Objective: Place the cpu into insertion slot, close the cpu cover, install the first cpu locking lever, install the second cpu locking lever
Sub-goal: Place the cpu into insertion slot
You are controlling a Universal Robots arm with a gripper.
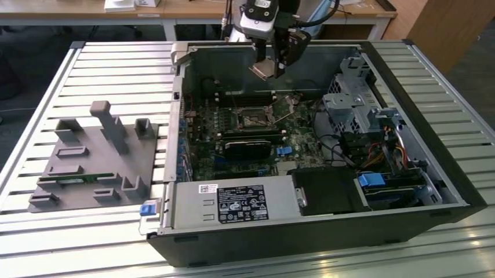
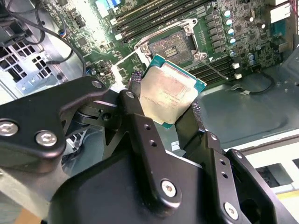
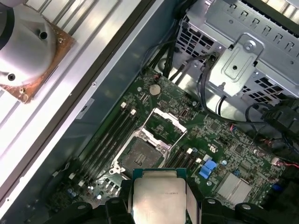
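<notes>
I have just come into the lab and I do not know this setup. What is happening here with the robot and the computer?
A robot arm is working over an open computer case that lies on a slatted table. Its gripper holds the cpu by its edges, in the air above the motherboard. The insertion slot is still bare, and the cpu cover is swung open next to it. So the chip is not yet placed and the cover is not yet closed.
</notes>
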